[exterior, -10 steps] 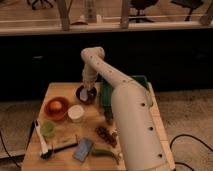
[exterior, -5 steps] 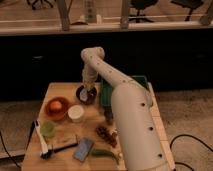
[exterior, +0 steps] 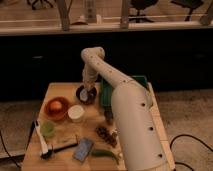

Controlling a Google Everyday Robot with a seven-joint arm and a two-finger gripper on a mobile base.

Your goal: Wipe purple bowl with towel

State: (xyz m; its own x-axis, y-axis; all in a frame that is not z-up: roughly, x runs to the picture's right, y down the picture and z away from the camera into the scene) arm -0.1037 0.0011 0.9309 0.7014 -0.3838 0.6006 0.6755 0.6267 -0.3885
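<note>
The purple bowl (exterior: 85, 94) sits on the wooden table (exterior: 60, 90), near its far middle. It is small, round and almost black. A pale whitish patch, the towel (exterior: 85, 93), lies inside it. My white arm reaches over the table from the right. My gripper (exterior: 87, 86) hangs right over the bowl, at the towel.
An orange-red bowl (exterior: 56, 108) stands left of the white cup (exterior: 76, 113). A green bin (exterior: 124, 90) stands to the right of the purple bowl. A green cup (exterior: 47, 129), a brush (exterior: 41, 141), a blue-grey pad (exterior: 83, 149), a green pepper (exterior: 106, 154) and a dark snack (exterior: 105, 133) lie at the front.
</note>
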